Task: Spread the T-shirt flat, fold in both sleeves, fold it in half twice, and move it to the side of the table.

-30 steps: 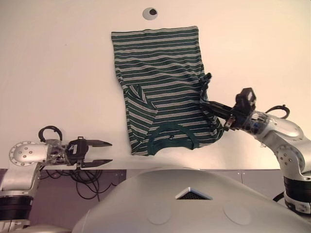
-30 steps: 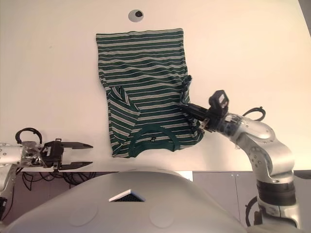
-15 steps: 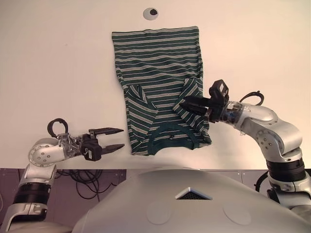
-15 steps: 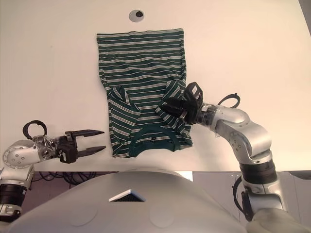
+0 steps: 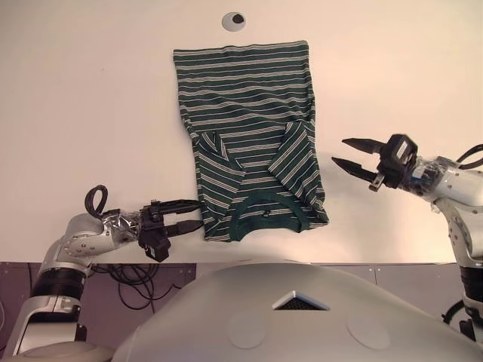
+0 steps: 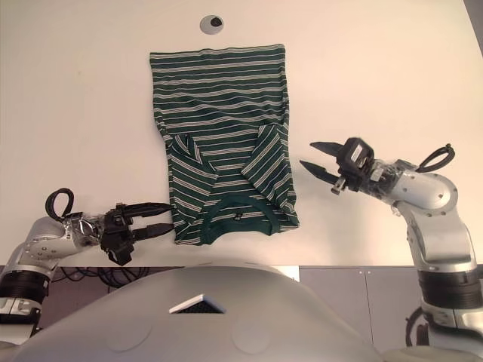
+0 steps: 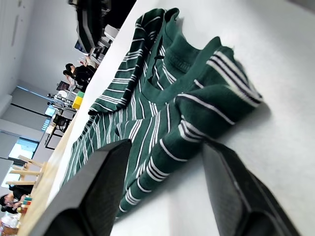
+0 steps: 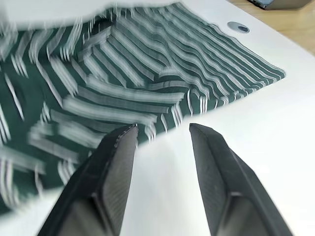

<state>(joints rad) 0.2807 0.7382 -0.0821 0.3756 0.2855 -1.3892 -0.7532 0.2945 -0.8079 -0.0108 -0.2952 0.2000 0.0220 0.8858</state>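
Note:
The green T-shirt with white stripes (image 5: 249,128) lies on the white table (image 5: 90,113), collar toward me, with both sleeves folded in over the body. My left gripper (image 5: 187,215) is open at the near left corner of the shirt (image 7: 206,98), fingertips just short of the shoulder edge. To the right of the shirt my right gripper (image 5: 345,151) is open and holds nothing; the folded right sleeve (image 8: 123,93) lies a short way beyond its fingers.
A small round grommet (image 5: 237,19) sits in the table beyond the shirt's hem. Wide bare tabletop stretches on both sides of the shirt. The table's near edge runs just below the collar, with cables (image 5: 132,275) hanging under it at the left.
My right gripper let go of the right sleeve, now folded over the body, and drew back to the right, open. My left gripper advanced to the shirt's near left corner.

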